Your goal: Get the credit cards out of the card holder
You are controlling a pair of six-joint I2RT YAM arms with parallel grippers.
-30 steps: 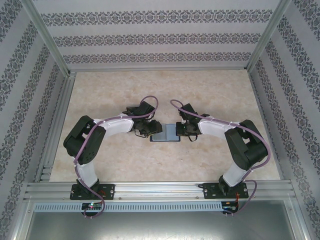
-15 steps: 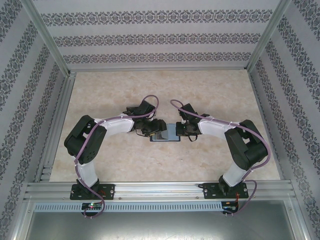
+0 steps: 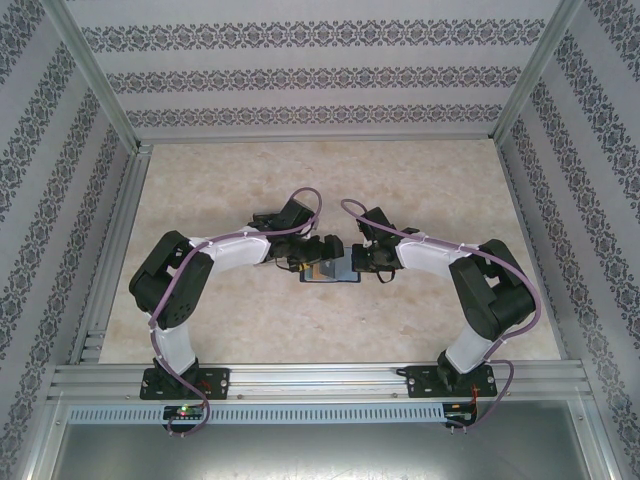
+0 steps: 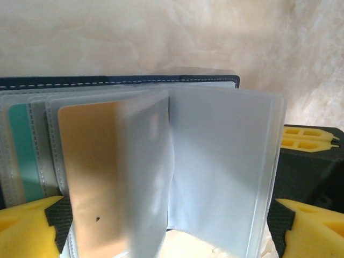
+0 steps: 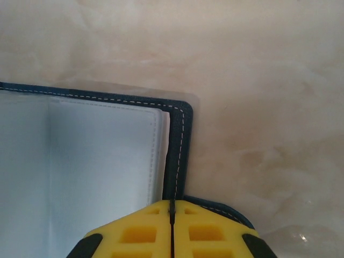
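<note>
Clamping the holder [image 5: 180,140] at its right edge, the right gripper [image 5: 172,217] anchors it; the left gripper [image 4: 169,231], released wide, should pinch only the tan card [image 4: 88,177].

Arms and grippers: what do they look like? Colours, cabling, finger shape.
Left arm and right arm: black joint housings, white link covers, a purple cable looped along each. Left gripper and right gripper: yellow fingers with black trim; the right's show moulded rectangular recesses.
</note>
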